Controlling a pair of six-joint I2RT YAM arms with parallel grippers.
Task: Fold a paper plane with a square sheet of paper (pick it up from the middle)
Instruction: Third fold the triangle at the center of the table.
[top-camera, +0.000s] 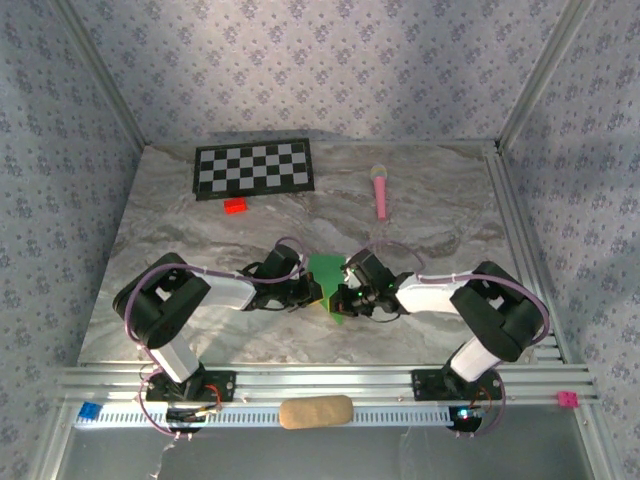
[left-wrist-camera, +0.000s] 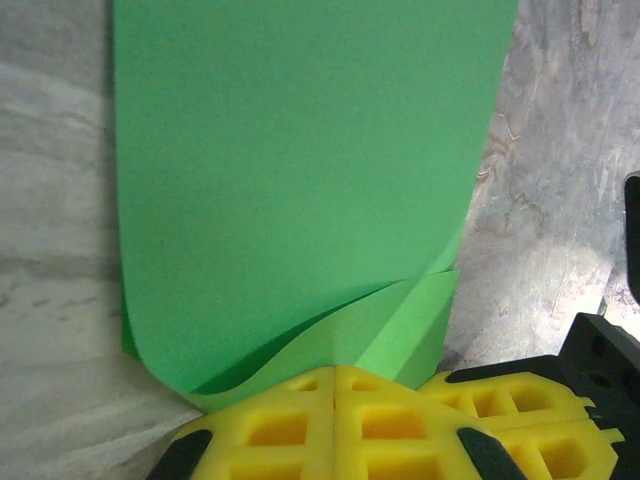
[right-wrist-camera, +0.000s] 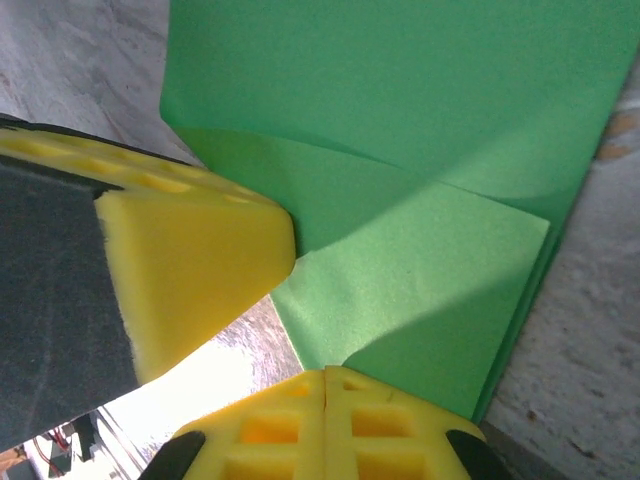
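Note:
The square sheet of paper (top-camera: 326, 276), bright green and folded into layers, lies with its near end between both grippers at the middle front of the table. My left gripper (top-camera: 308, 291) has its yellow jaws pressed together on the paper's lower edge (left-wrist-camera: 300, 200), where a folded flap curls open. My right gripper (top-camera: 350, 297) is shut the same way on the paper (right-wrist-camera: 420, 260) from the other side. The left gripper's yellow fingers (right-wrist-camera: 190, 270) show close beside the paper in the right wrist view, and the right gripper's yellow fingers (left-wrist-camera: 520, 405) show in the left wrist view.
A black-and-white checkerboard (top-camera: 253, 168) lies at the back left with a small red block (top-camera: 236, 206) in front of it. A pink microphone-shaped toy (top-camera: 381, 190) lies at the back right. A tan oblong pad (top-camera: 316, 411) rests on the front rail.

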